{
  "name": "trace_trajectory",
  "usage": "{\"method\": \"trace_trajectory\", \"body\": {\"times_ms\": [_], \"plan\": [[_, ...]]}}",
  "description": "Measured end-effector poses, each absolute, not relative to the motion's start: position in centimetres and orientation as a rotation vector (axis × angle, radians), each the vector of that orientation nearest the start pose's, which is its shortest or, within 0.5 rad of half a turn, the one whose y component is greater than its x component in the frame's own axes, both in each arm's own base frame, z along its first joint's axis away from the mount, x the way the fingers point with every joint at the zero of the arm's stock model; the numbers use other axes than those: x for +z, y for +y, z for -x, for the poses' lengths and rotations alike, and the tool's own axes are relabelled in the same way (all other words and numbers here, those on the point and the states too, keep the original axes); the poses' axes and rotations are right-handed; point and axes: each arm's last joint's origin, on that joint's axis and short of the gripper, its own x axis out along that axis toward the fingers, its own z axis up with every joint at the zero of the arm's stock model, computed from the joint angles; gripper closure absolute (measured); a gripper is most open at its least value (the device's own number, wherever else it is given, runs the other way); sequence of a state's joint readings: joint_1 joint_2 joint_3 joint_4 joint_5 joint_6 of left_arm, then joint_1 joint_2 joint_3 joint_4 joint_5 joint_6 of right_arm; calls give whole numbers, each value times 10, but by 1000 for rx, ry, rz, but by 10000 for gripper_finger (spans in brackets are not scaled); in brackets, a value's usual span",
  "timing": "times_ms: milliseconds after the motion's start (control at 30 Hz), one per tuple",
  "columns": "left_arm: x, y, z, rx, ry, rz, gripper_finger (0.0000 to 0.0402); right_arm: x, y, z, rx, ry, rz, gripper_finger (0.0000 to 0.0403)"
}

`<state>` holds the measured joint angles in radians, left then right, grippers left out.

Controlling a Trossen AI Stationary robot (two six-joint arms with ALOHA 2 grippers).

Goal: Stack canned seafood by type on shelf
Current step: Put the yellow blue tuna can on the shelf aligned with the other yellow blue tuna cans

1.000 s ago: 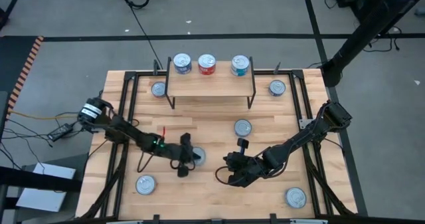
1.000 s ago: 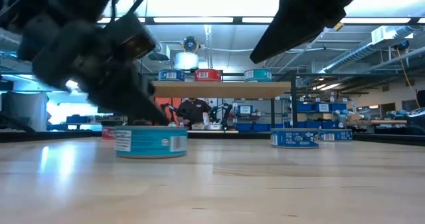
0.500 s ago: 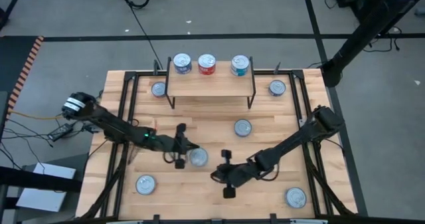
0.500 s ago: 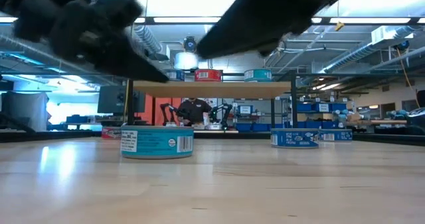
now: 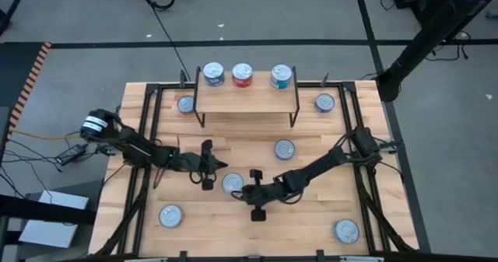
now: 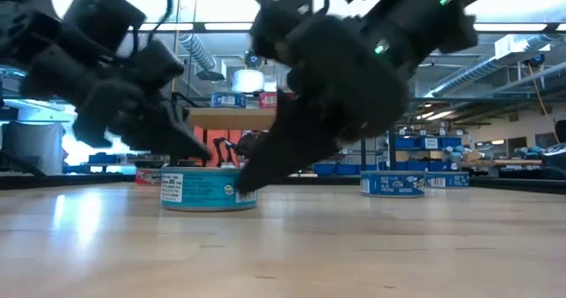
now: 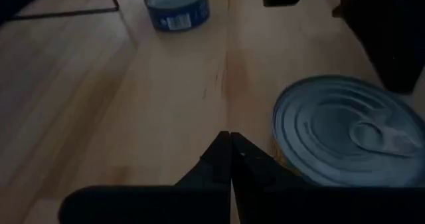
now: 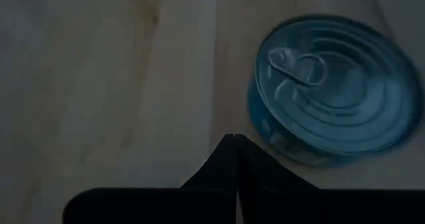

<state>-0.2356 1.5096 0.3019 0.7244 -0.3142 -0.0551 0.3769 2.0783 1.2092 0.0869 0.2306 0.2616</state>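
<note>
Both arms have swung in on the teal can [image 5: 232,183] lying well in front of the shelf [image 5: 247,94], left gripper [image 5: 207,171] and right gripper [image 5: 254,195] flanking it with fingers pinched shut on nothing, so it awaits pickup

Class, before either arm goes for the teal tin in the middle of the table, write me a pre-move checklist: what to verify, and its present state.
1. Left gripper fingers open for a grasp: not ok, shut and empty.
2. Right gripper fingers open: not ok, shut and empty.
3. Teal tin upright on the table, pull tab up: ok.
4. Both grippers flank that tin closely; clearance between the arms: cannot tell.
5. Teal-labelled tin already on the shelf to stack onto: ok.
6. That shelf tin's top bare: ok.
</note>
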Motion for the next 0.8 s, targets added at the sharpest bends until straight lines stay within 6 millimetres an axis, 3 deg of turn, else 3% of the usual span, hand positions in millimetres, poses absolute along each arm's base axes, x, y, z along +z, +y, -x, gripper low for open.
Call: {"method": "trace_trajectory", "body": {"times_ms": [300, 533, 800], "plan": [[100, -49, -240, 67, 520, -100, 397, 112, 143, -410, -94, 750, 34, 396], [94, -52, -254, 66, 526, -112, 397, 123, 143, -407, -191, 733, 22, 396], [90, -54, -256, 36, 557, -115, 397, 148, 147, -410, -258, 619, -39, 396]]}}
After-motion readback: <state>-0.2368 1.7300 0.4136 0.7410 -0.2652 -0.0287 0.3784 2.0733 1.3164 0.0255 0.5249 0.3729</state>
